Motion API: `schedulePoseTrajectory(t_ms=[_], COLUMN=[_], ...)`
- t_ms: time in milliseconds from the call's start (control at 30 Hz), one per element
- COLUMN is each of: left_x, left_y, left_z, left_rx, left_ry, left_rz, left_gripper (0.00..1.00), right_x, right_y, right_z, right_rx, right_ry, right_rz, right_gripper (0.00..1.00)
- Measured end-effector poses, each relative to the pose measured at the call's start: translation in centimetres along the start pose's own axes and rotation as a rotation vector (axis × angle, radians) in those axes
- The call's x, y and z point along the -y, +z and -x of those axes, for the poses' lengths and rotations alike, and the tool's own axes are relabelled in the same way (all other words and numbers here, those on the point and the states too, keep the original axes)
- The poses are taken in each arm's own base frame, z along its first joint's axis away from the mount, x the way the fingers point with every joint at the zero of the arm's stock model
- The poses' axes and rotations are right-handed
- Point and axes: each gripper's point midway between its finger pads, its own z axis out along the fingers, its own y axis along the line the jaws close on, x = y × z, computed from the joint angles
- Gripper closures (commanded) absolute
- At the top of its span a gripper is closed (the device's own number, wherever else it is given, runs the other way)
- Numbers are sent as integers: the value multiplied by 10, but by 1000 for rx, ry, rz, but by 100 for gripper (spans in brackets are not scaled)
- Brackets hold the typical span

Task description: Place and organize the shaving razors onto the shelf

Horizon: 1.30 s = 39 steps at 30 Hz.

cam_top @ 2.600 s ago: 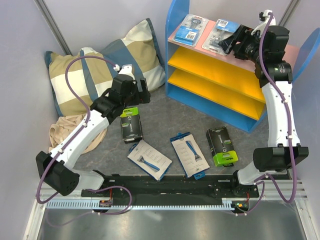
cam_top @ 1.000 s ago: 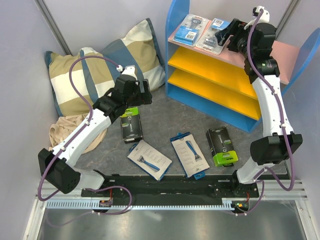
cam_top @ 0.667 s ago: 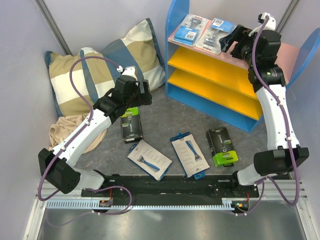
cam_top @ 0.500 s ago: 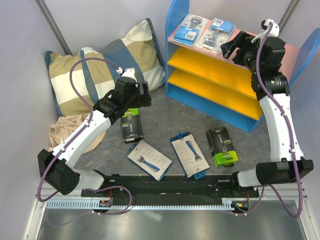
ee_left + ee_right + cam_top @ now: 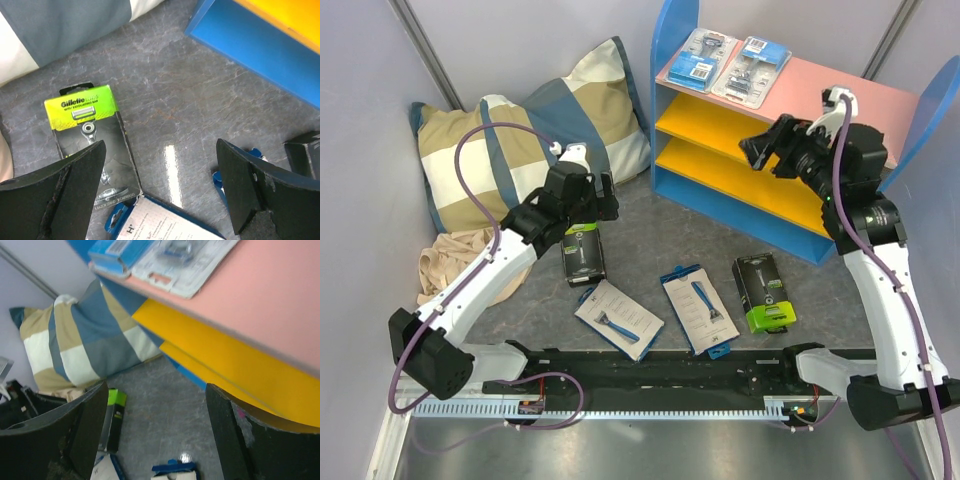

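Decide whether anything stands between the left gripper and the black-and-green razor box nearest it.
Nothing visible does. The left gripper hangs open above the black-and-green box, and the wrist view shows the box's face uncovered beside the fingers. A white box lies only at its lower corner.

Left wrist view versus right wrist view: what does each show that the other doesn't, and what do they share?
Only the left wrist: the lime box with its printed front close up, and the corner of a dark box at the right edge. Only the right wrist: the pink board with two blister packs lying on it, and the left arm. Both: the pillow, that lime box, a yellow board and the grey floor. The left gripper and right gripper are each open and empty.
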Motion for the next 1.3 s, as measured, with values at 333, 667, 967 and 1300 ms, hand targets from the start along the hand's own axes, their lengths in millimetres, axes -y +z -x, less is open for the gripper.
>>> schedulePoseTrajectory(t_ms=[333,667,967,1300], left_x=[-14,-19,25,89], left_y=[8,14,14,24], left_z=[-36,-73,-112,-172], left_rx=[-81,-163,-243,-410], left_ry=[21,35,50,11], left_rz=[37,23,-163,-388], left_gripper=[2,3,2,3], right_x=[5,29,59,73], right_y=[-5,-12,-28,-45], right_z=[-84,-178,-263,-325], right_rx=[-189,-384,-584,-724], right_ry=[-13,-40,-40,21], right_rz=[16,4,-28,-41], right_gripper=[12,12,12,12])
